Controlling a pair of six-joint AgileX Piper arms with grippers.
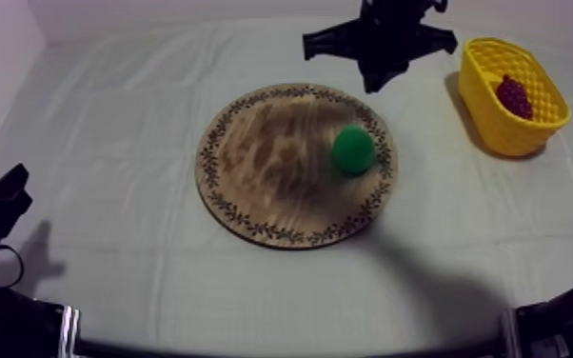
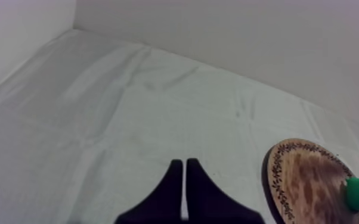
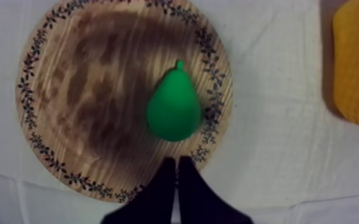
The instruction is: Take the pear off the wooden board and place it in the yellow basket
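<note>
A green pear point(image 1: 354, 149) lies on the right part of the round wooden board point(image 1: 271, 162), close to its patterned rim. In the right wrist view the pear point(image 3: 173, 107) is on its side, stem pointing away from my right gripper point(image 3: 177, 164). That gripper is shut on nothing and hovers above the board's rim just short of the pear. In the top view my right gripper point(image 1: 378, 81) hangs above the cloth behind the board. The yellow basket point(image 1: 500, 129) stands at the far right. My left gripper point(image 2: 183, 167) is shut and empty, low at the table's left point(image 1: 9, 186).
A dark red bunch of grapes point(image 1: 514, 95) lies inside the basket. The basket's wall point(image 3: 355, 65) sits to the right of the board point(image 3: 92, 89). From the left wrist, board point(image 2: 304, 179) and pear point(image 2: 358, 193) lie far across bare cloth.
</note>
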